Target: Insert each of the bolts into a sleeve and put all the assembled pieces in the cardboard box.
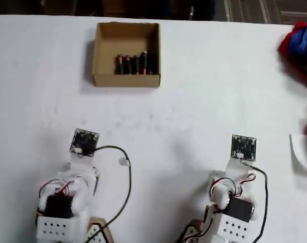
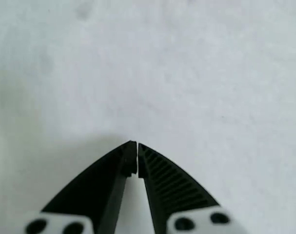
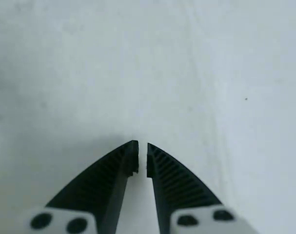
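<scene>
Text: I could read none in any view.
Numbers and signs: none I could make out.
Cardboard box (image 1: 127, 80): well ahead of the left gripper (image 2: 137, 147), its walls showed me no legible print.

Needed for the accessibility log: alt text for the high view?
An open brown cardboard box on a white table holds a row of dark cylindrical assembled pieces. Two white robot arms rest at the table's near edge, away from the box.

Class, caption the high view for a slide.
Pieces lie in the box, with one arm and a second arm away from it on the table.
</scene>
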